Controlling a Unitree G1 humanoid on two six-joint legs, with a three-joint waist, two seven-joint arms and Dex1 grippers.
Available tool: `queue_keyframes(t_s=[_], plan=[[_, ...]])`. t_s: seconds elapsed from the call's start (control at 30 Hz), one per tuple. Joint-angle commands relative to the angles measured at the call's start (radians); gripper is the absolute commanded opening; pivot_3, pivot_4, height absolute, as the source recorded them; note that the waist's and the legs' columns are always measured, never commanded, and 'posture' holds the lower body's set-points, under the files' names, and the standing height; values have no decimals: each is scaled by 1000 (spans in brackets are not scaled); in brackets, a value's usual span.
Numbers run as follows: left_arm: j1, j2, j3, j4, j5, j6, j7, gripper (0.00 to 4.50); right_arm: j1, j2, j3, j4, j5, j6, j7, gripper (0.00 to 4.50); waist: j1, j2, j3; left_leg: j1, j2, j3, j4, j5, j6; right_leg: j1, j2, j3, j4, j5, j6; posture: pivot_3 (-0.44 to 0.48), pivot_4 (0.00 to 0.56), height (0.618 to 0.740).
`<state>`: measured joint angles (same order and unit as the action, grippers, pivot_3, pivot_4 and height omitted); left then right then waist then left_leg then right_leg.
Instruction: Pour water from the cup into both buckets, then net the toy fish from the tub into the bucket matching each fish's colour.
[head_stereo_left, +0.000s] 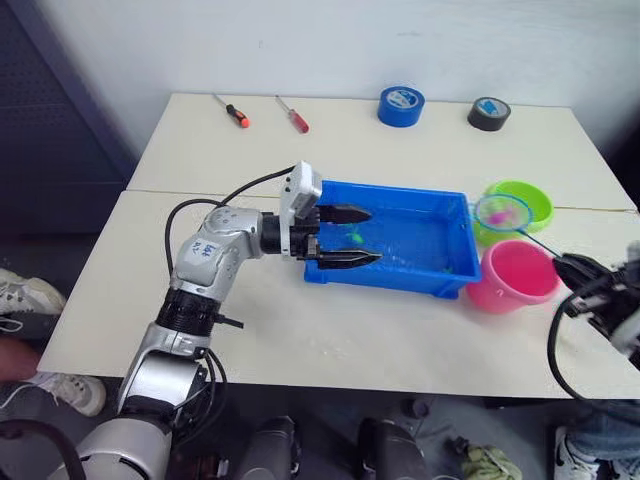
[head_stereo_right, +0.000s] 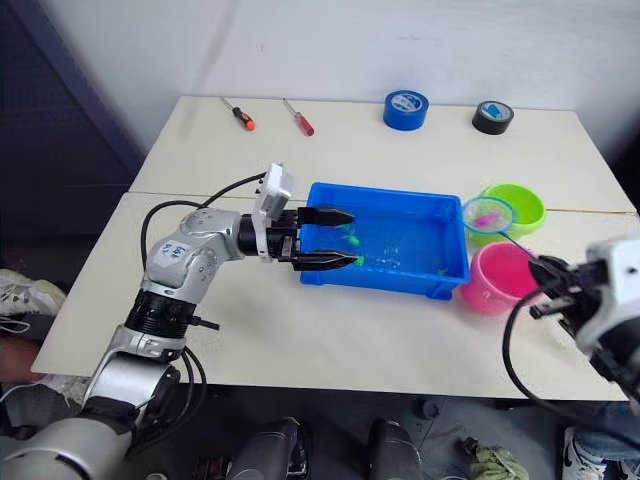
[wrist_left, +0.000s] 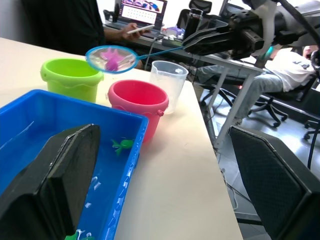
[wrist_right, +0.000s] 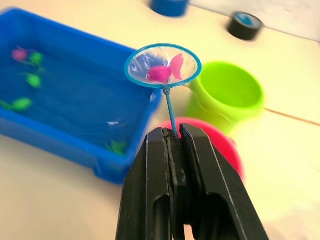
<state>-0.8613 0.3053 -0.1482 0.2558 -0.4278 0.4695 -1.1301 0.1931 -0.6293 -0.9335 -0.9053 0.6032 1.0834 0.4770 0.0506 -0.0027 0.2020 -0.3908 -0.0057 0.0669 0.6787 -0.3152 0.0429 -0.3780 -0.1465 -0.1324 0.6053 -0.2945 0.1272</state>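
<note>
A pale surface (head_stereo_left: 400, 330) is seen from above, with a shallow blue tub (head_stereo_left: 455, 255) of water set near its middle. Toward the robot's right of the tub, a lime green bucket (head_stereo_left: 530, 200) and a pink bucket (head_stereo_left: 512, 278) stand just beside it, the green one farther from the robot.

The right pincer (wrist_right: 173, 137) is closed on the thin stick of the net (wrist_right: 163, 66). The blue-rimmed hoop is held in the air, over the gap between the tub's right end and the green bucket. A pink toy fish (wrist_right: 165, 72) lies in the mesh.

The left pincer (head_stereo_left: 348, 236) is spread wide at the tub's left end, one finger above the water and the other along the near rim; nothing is gripped. Several small green fish (wrist_right: 22, 104) and one pink fish (wrist_right: 19, 54) are seen in the water.

In the left wrist view, the clear cup (wrist_left: 169, 84) stands upright just behind the pink bucket.

At the far edge of the surface lie two screwdrivers (head_stereo_left: 293, 114), a blue tape roll (head_stereo_left: 401, 105) and a black tape roll (head_stereo_left: 489, 113).
</note>
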Motion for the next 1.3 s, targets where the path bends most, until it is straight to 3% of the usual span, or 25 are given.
queue_keyframes(t_s=[0.03,0.2,0.3,0.6,0.8,0.87,1.07,1.2,1.3], plan=[[-44,-27,-14,37,12,-51,-42,4476,140,-5,-85,-77,-81,-118,35,0,0,0,0,0,0,0,0,0,0,0,0,0,0,0,0,0,150,740],[-62,-52,-20,69,19,-75,-53,4476,404,-79,4,-58,-411,-452,88,0,-1,1,0,0,0,2,0,0,1,0,0,1,-1,0,0,0,150,740],[-65,-55,-17,76,21,-83,-57,4476,537,-173,72,24,-694,-735,76,0,-7,1,-1,1,-1,4,-1,-1,2,0,0,3,-2,0,0,0,150,740],[-60,-46,0,65,28,-86,-47,4476,516,-290,139,225,-1021,-1040,66,0,-1,0,-1,2,0,5,0,-1,2,0,1,5,-1,0,1,0,150,740],[-47,-27,7,53,27,-78,-40,4476,407,-206,143,245,-939,-1022,102,0,0,0,-1,1,0,4,0,-1,2,0,1,4,-2,0,1,0,150,740],[-40,-20,9,52,28,-75,-34,4476,349,-160,141,223,-833,-948,129,0,0,0,-1,1,0,3,1,-1,1,1,1,3,-2,0,1,0,150,740],[-19,12,24,42,36,-67,-6,4476,93,-60,136,124,-342,-529,182,0,-3,1,-1,1,0,1,2,-1,1,2,0,2,-2,0,1,0,150,740],[19,84,60,8,33,-39,17,4476,-120,-112,230,135,-70,-275,177,0,-20,1,-1,2,1,-1,2,-1,1,2,0,2,0,0,0,0,150,740],[64,133,80,-50,26,-13,32,4476,-268,-119,307,171,36,-146,126,0,-29,2,-1,2,1,-1,2,-1,1,1,-1,2,1,0,0,0,150,740]])
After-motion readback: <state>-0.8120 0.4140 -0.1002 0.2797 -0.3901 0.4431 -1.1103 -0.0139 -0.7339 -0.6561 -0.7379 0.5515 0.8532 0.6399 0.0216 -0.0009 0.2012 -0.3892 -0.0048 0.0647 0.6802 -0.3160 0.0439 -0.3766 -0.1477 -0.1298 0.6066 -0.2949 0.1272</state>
